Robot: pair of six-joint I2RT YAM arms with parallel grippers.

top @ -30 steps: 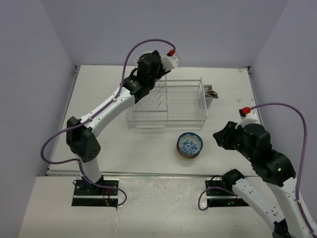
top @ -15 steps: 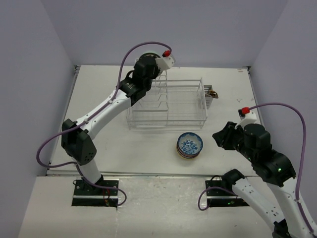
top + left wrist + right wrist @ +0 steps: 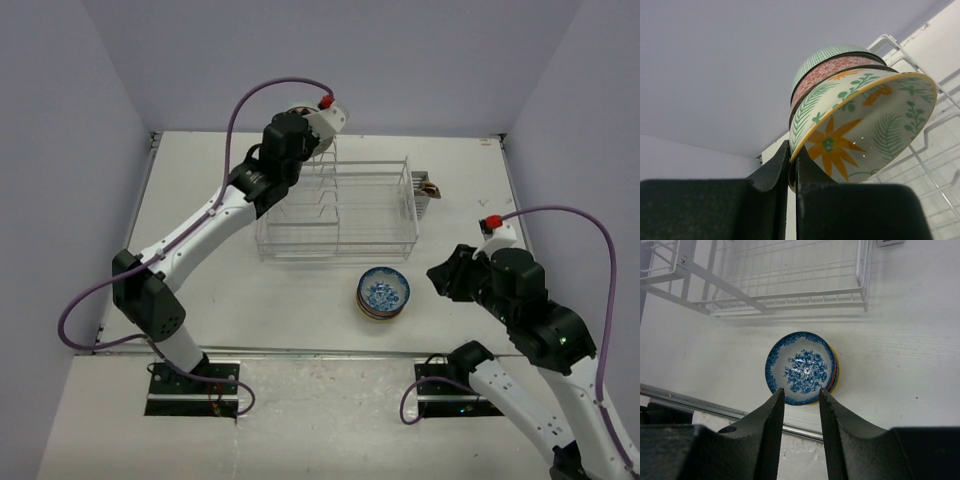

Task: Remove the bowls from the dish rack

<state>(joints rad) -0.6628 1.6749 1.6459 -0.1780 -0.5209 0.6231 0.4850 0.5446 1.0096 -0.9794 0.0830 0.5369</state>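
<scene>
Top cam: my left pincer (image 3: 300,120) is over the far-left end of the dish rack (image 3: 370,212). The right pincer (image 3: 445,272) is off to the side of it.

Left wrist: it's clamped tight on the rim of the yellow floral bowl (image 3: 865,130), which is nested in a red bowl (image 3: 827,71) and a green bowl (image 3: 822,55).

Right wrist: that pincer is part-open and empty, with the blue bowl (image 3: 802,367) right below it.

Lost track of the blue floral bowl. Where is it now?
Top view: the bowl sits right of centre, topping a small stack in front of the dish rack, beside the right claw.
</scene>
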